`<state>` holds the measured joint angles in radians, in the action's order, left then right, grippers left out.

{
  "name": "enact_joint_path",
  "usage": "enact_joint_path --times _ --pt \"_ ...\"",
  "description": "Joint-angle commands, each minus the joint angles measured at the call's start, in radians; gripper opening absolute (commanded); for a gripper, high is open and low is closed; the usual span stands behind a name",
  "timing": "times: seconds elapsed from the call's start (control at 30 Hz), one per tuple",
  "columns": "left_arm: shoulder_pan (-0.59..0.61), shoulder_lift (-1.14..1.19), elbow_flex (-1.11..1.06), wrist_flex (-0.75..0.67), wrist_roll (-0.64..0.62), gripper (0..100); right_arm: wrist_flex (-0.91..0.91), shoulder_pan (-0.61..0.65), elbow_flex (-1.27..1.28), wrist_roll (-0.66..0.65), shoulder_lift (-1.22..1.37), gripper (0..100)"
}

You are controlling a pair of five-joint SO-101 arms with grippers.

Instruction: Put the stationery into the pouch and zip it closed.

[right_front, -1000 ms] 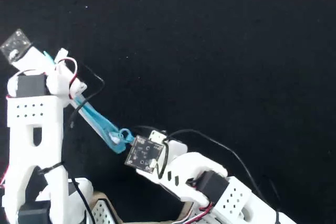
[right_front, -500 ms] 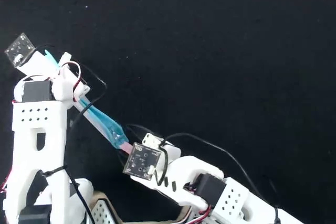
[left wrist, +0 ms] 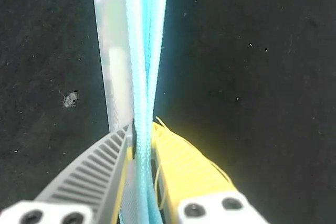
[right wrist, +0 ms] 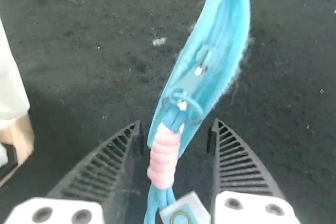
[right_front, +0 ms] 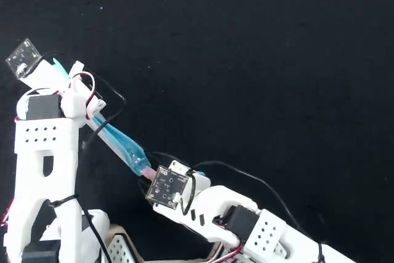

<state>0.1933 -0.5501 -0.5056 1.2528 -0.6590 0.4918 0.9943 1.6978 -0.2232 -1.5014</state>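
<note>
A turquoise pouch [right_front: 120, 143] hangs stretched between the two arms above the black table. My left gripper [right_front: 86, 114] is shut on its upper end, and in the left wrist view the grey and yellow fingers [left wrist: 168, 166] pinch the pouch [left wrist: 142, 51] edge-on. My right gripper [right wrist: 177, 124] stands open at the pouch's lower end [right wrist: 215, 61]. The zip pull's pink beaded cord [right wrist: 161, 158] hangs between the right gripper's two fingers, touching neither that I can see. From above, that pink cord [right_front: 145, 169] sits just ahead of the right gripper [right_front: 146, 177].
The black cloth table [right_front: 258, 78] stretches wide to the right and back. The left arm's white body [right_front: 43, 170] stands at the near left edge. A wooden edge [right wrist: 13, 140] and a white part [right wrist: 9, 87] lie beside the right gripper.
The left arm lowered its end of the pouch slightly. The right gripper drew back from the pouch's end, so the pink pull cord now shows between its fingers.
</note>
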Motion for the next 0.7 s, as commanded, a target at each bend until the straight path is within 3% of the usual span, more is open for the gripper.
enact_joint_path --times 0.0,0.53,0.67 --pt "0.022 0.014 0.013 -0.023 0.015 3 -0.06 0.012 -0.002 0.009 0.035 19.1" --pt "0.022 0.014 0.012 -0.021 0.017 3 -0.15 0.009 -0.214 0.097 0.417 19.0" --pt "0.022 0.014 0.008 -0.021 0.017 3 -0.152 0.008 -0.232 0.092 0.417 11.6"
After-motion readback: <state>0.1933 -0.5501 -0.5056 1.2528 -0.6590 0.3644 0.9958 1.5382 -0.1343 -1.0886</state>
